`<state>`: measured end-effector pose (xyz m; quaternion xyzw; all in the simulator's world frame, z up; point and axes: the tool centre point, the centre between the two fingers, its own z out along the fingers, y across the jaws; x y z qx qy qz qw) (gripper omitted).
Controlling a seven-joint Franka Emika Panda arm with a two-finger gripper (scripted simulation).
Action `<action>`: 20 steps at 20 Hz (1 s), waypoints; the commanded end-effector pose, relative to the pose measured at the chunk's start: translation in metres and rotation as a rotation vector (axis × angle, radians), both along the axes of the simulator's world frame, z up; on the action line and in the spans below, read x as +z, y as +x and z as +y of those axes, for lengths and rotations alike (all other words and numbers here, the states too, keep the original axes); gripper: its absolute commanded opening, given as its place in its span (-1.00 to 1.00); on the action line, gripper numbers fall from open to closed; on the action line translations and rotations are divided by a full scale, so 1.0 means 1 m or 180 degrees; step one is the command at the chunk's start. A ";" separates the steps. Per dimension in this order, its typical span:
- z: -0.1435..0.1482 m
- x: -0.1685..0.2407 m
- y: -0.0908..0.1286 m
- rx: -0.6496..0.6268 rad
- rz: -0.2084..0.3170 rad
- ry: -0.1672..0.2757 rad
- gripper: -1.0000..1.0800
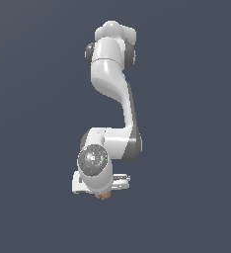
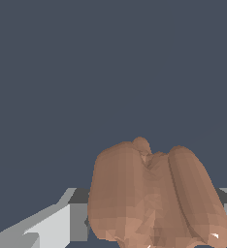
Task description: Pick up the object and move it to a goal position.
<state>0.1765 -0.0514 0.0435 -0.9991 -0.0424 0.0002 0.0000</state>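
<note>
White arm (image 1: 115,94) stands tall, upper links folded down to a round wrist joint (image 1: 93,160) facing the exterior camera. Gripper (image 1: 103,195) sits at the very bottom, pointing down, mostly hidden behind the hand body. Wrist view shows pale fingers (image 2: 62,223) on both sides, clamped on the object (image 2: 154,198).

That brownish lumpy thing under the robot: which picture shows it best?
The wrist view. There the brownish lump fills much of the picture, its rounded lobes plain, set between the grey fingers of the gripper. In the exterior view the lump is only a tiny speck peeking out under the white arm.
</note>
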 end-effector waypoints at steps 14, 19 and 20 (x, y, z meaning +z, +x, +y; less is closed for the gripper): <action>-0.009 0.012 -0.025 0.0000 -0.0001 0.0000 -1.00; -0.014 0.019 -0.040 0.0000 -0.0001 0.0000 -1.00; -0.016 0.021 -0.044 0.0000 -0.0001 0.0000 -1.00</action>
